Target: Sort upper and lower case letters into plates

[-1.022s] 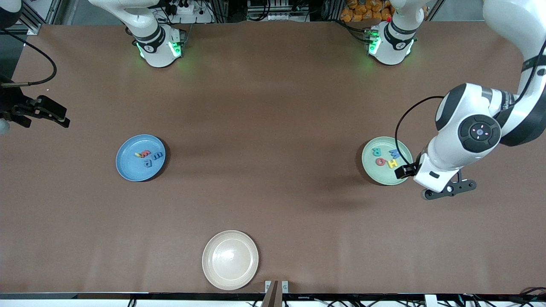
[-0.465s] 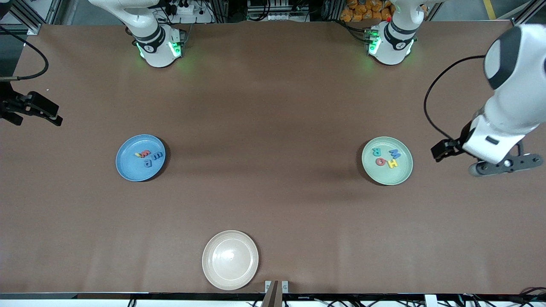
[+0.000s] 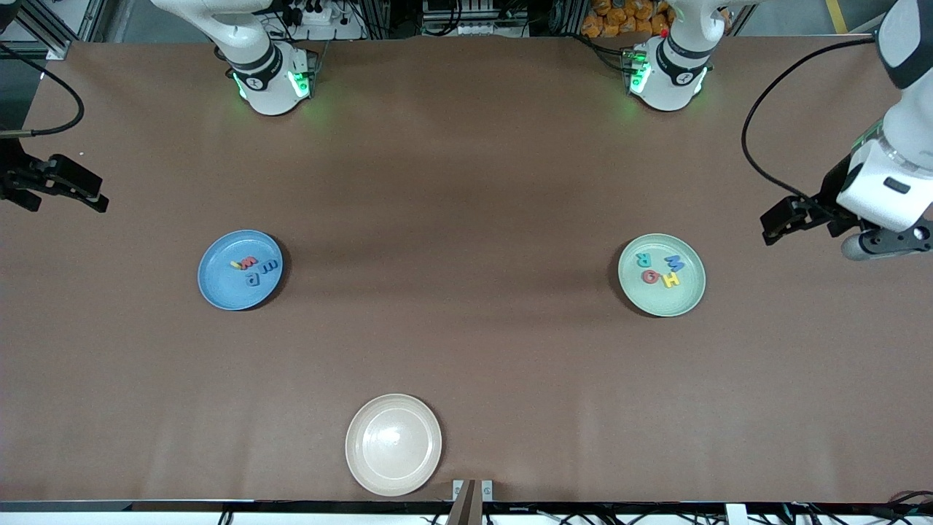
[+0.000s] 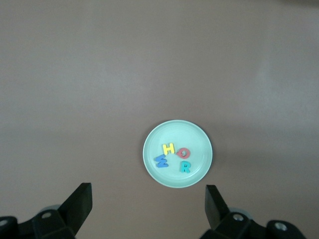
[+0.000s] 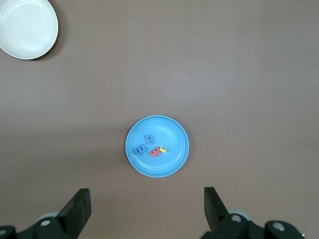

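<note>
**Both plates filled, both arms drawn back empty**

The left gripper (image 4: 147,206) has its jaws spread wide with nothing between them; it hangs over bare table at the left arm's end, off to the side of the mint green plate (image 3: 689,295). The right gripper (image 5: 147,206) is just as wide apart and just as empty, up over the table edge at the right arm's end, well apart from the mint green plate.

In the mint green plate lie four capitals (image 3: 660,270): a teal R, a red Q, a yellow H and a blue W, close together. The blue plate (image 3: 219,288), well away toward the right arm's end and level with the mint green plate, holds the small letters (image 3: 255,268) in a tight bunch. The cream plate (image 3: 393,474), nearer the camera than the mint green plate, is bare.

No letter shows loose on the table, so the sorting looks finished. What seems left is for both arms to wait; no further pick appears called for.
</note>
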Action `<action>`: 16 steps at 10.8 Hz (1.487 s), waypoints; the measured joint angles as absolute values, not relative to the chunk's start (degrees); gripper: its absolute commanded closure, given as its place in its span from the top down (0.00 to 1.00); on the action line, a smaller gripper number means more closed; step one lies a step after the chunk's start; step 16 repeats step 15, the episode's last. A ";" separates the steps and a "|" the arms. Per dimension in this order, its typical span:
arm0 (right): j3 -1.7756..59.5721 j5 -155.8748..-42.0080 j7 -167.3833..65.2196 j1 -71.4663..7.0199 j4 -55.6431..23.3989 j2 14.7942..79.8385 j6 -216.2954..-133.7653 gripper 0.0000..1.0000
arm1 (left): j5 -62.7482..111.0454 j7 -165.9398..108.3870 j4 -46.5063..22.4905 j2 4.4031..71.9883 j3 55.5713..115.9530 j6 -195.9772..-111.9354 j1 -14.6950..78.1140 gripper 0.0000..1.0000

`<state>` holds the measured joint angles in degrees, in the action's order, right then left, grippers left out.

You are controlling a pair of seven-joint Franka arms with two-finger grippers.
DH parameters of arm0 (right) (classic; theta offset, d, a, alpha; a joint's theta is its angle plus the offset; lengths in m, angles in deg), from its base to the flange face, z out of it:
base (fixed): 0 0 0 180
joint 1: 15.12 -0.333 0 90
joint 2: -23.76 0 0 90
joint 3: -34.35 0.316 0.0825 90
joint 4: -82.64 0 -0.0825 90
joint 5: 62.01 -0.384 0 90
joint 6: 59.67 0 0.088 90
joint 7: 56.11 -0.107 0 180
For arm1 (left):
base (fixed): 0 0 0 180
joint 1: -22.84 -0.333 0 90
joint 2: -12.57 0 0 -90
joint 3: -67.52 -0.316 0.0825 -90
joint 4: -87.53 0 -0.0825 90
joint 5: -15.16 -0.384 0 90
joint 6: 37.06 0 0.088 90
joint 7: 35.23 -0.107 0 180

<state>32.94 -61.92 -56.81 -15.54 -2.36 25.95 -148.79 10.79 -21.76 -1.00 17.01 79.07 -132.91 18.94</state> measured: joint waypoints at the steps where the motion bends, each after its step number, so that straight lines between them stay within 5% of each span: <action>1: 32.92 -62.37 -56.81 -15.54 -2.35 25.90 -148.78 1.00 | 10.91 -21.90 -0.86 16.51 79.06 -131.73 19.09 1.00; 16: 32.56 -63.26 -56.81 -15.54 -2.33 25.82 -147.69 1.00 | 15.09 -22.12 -0.28 14.88 78.84 -127.88 22.10 1.00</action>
